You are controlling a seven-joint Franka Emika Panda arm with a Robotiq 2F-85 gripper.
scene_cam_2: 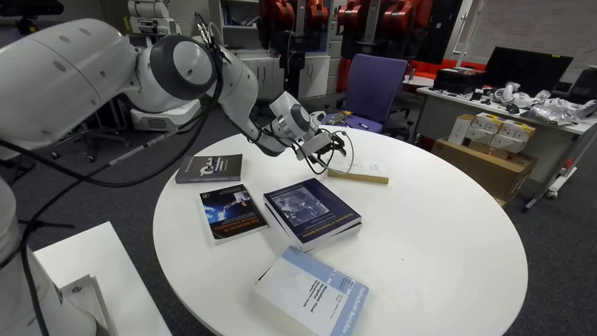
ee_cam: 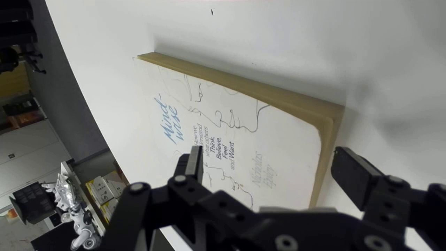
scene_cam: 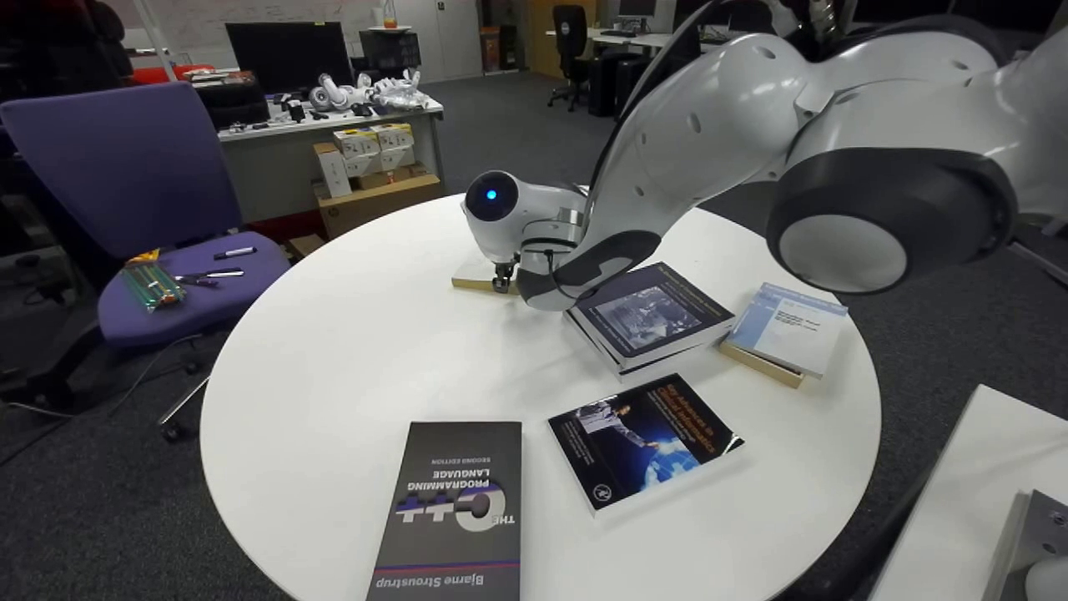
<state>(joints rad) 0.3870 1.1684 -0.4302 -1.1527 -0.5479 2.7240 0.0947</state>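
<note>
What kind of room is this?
Most likely a robotics lab: a machine marked PR2 and what look like red robots stand in the background, and a cluttered desk holds a monitor.

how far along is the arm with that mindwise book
Looks done: the approach, as the gripper is at the Mindwise book. In hand: finger placement, apparently; in the wrist view one finger overlaps the book, the other finger is past its edge. Left, probably: gripping, since the fingers are spread and the book lies on the table. Contact is unclear.
</note>
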